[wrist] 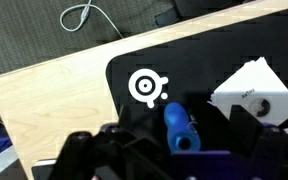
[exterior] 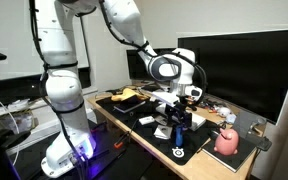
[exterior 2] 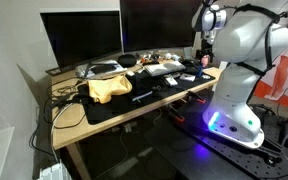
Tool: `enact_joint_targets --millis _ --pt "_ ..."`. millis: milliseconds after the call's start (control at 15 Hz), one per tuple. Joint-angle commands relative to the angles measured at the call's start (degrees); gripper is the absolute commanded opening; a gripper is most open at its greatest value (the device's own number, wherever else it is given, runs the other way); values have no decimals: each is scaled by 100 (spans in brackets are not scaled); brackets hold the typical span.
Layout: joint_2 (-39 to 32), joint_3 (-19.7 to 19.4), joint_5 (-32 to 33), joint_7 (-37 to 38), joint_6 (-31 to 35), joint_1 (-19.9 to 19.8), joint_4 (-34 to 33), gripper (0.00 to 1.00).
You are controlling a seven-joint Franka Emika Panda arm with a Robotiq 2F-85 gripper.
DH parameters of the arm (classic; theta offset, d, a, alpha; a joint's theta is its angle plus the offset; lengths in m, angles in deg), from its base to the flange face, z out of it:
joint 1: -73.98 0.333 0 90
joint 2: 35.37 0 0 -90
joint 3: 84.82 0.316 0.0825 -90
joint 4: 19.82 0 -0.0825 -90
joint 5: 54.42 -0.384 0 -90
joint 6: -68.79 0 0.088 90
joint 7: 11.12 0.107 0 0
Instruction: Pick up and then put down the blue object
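Your gripper (wrist: 168,150) hangs wide open over the small bright-blue oblong object (wrist: 179,126) on the black desk mat (wrist: 199,60). This looks like the pick-up approach: lower, then close squarely around it.

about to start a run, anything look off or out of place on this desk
Nothing looks spilled or broken. The desk is cluttered, though: a yellow cloth lies crumpled on the black mat, and the pink object sits near the desk's corner. The blue object lies on the mat.

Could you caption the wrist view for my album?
Open gripper hovers above the blue object on a black mat.
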Motion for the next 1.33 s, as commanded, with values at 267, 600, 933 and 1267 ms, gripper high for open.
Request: enact_joint_targets --millis 267,600,933,1267 --pt "-486 258 -620 20 505 -90 -295 100" --pt "-472 329 -615 28 571 -75 -229 100" --pt "-532 375 -550 85 643 -53 -234 100" --pt "-622 388 -543 75 685 -68 -211 100"
